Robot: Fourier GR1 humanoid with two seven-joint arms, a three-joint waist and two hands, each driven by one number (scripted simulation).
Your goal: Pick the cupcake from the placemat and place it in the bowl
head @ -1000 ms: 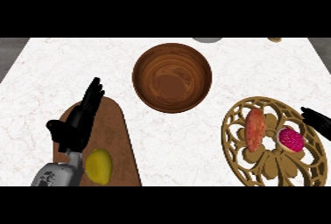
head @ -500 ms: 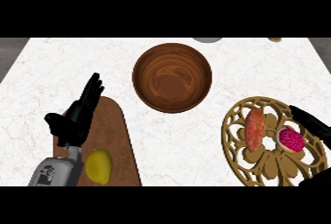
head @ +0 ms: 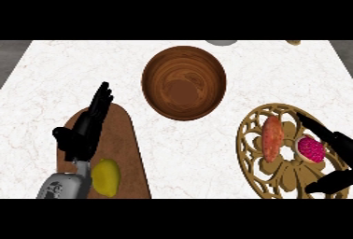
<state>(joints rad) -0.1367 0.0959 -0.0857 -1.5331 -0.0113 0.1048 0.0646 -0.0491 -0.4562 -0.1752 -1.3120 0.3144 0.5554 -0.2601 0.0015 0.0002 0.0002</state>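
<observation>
1. Far left of the desk (head: 69, 70), the left hand (head: 82, 133) rests open, fingers straight and pointing up, over a brown board (head: 130, 140). A lemon (head: 105, 176) lies on that board by the lower edge. Neither is in play.
2. Centre now: the wooden bowl (head: 207, 70) stands mouth up, wide and deep, well apart from the placemat. It looks an easy target for a drop from above.
3. To the right lies the gold lattice placemat (head: 258, 179). An orange-red oblong food (head: 272, 138) sits on it, and just beside that, on its right, is the cupcake (head: 311, 149), with a pink top in a pale case.
4. At the right edge, the right hand (head: 339, 142) is open. Its fingers stretch along the cupcake's far side and the thumb sits low near the mat's front. The cupcake lies in the gap, and I cannot tell whether anything touches it yet.
5. Handling call: I'd judge it light, soft and crumbly. The topping would smear and the case would crush under a hard pinch.
6. Best hold, I'd say, is on opposite sides of the case, low and below the pink top, keeping it upright.
7. One to watch: the oblong food crowds the cupcake's left side, so fingers closing there have little room.
</observation>
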